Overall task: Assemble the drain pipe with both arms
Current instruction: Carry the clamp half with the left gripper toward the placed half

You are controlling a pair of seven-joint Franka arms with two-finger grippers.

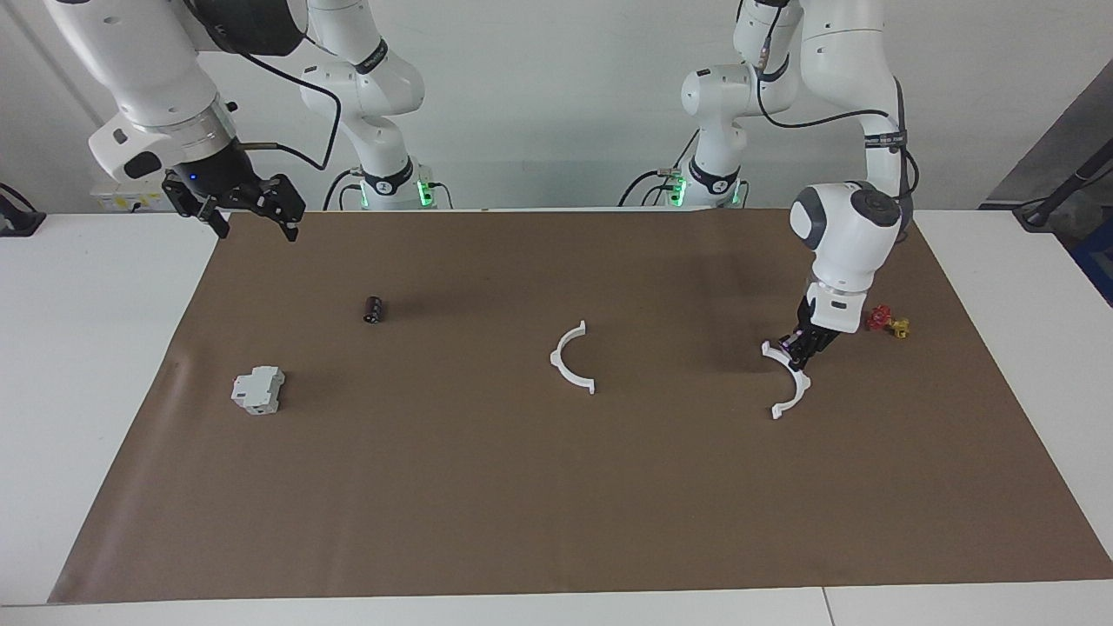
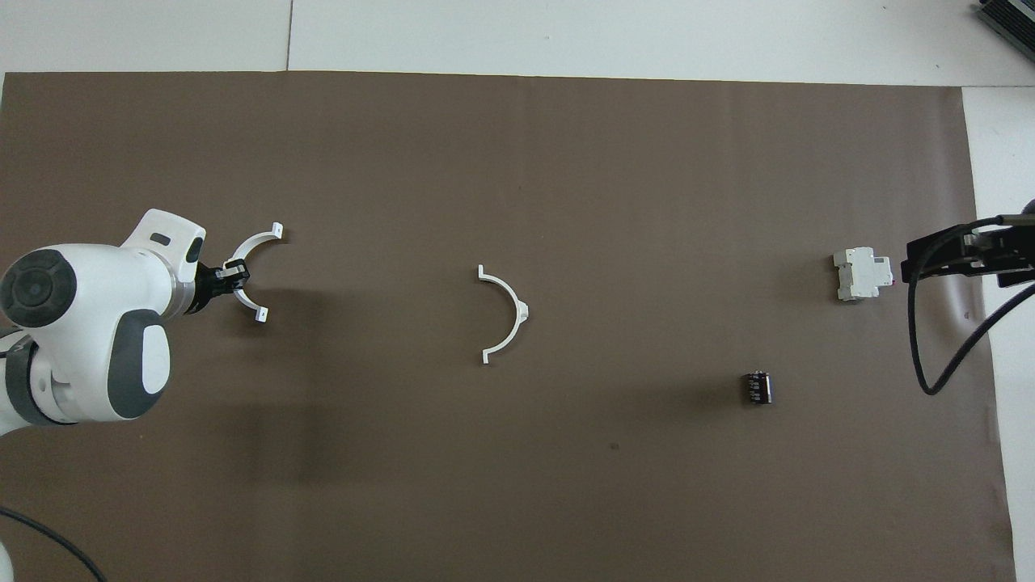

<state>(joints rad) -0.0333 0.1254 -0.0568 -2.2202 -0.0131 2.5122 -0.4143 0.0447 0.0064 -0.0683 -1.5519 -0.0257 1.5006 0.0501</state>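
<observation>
The left gripper [image 1: 793, 351] is closed on one half-ring [image 1: 787, 382] of the drain pipe, at the left arm's end of the brown mat [image 1: 556, 504]. Its fingers pinch the thin white arc near the middle. In the facing view I cannot tell if this piece lies on the mat or is a little above it. The second half-ring [image 1: 571, 361] lies flat near the middle of the mat, well apart from the first one, and nothing touches it.

The right gripper [image 1: 250, 209] waits high over the mat's edge at the right arm's end, with its fingers wide apart and nothing between them.

I judge that the step in hand is the pick-up of the first half. The next move probably calls for carrying it toward the middle piece and turning it so that the open sides face each other and the small tabs meet. The right arm would need to come down and hold the second half.

A small red-and-yellow piece [image 1: 887, 322] lies just beside the left arm's wrist, which partly covers it. In the overhead view that arm hides it fully, and the right gripper is cut off at the edge. A grey block [image 1: 258, 389] and a small dark cylinder [image 1: 374, 309] lie toward the right arm's end.
</observation>
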